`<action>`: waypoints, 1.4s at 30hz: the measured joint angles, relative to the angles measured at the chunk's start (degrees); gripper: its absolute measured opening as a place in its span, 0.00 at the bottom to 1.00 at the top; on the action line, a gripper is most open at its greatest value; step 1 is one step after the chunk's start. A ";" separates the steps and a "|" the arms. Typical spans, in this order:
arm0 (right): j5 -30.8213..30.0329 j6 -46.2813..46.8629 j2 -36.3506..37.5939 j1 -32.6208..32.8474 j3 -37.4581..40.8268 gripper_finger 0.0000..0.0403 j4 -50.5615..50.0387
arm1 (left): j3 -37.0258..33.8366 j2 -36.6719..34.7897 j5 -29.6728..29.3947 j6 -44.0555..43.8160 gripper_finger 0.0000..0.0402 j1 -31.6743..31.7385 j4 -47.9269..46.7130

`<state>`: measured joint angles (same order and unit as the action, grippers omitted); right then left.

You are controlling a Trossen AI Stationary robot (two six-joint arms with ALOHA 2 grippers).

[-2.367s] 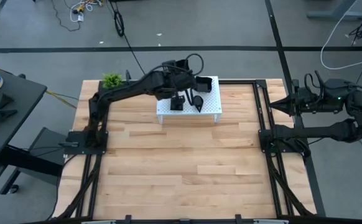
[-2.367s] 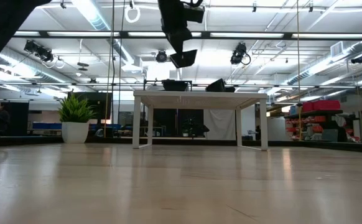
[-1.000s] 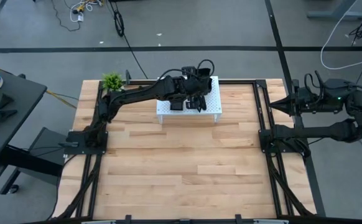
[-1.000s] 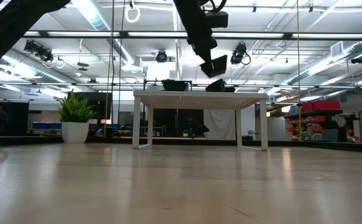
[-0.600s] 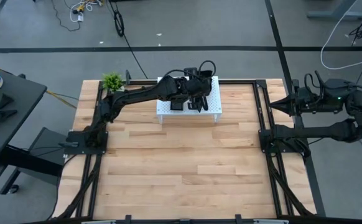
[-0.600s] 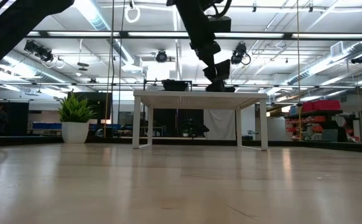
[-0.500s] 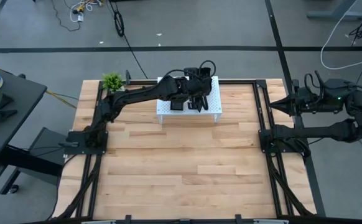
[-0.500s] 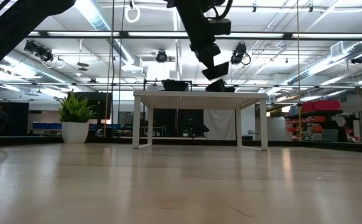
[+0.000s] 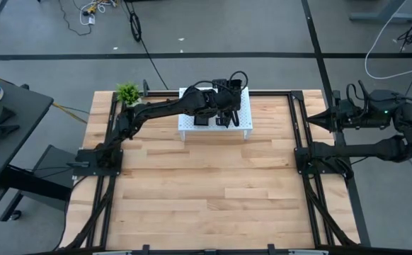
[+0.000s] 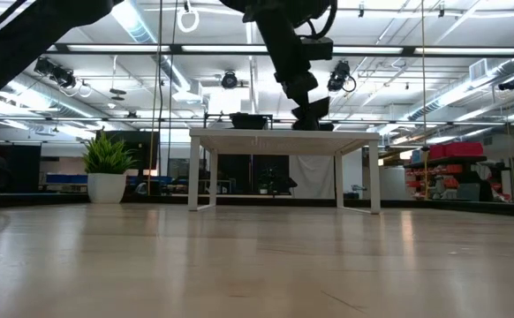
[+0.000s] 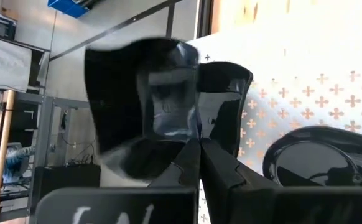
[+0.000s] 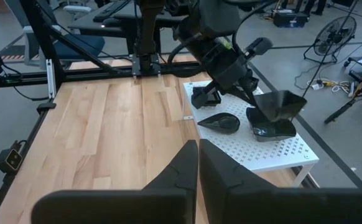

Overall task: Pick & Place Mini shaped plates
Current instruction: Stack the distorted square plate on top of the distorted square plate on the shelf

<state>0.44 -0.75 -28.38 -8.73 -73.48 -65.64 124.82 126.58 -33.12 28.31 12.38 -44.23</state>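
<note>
Lowering my left gripper (image 11: 199, 146), clamped on a glossy black square mini plate (image 11: 145, 102), I've reached the white perforated stand (image 9: 243, 120) at twelve o'clock, ready for placing.

Glossy black plates (image 12: 274, 112); matt white perforated stand (image 12: 255, 149); wood table (image 9: 206, 184).

Four black mini plates (image 12: 218, 122) are visible, one white stand (image 12: 274, 152), one potted plant (image 9: 127, 91).
</note>
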 joint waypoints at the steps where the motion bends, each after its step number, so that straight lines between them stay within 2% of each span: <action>1: 0.01 0.00 0.02 0.00 -0.01 0.05 0.01 | 0.00 0.02 -0.05 0.07 0.02 0.00 -0.17; 42: -0.01 0.00 0.00 -0.01 -0.01 0.05 0.01 | 0.02 1.79 0.00 0.90 0.02 0.24 -0.29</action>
<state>0.43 -0.75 -28.38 -8.74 -73.49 -65.63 124.83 128.38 -33.12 29.21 12.62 -44.51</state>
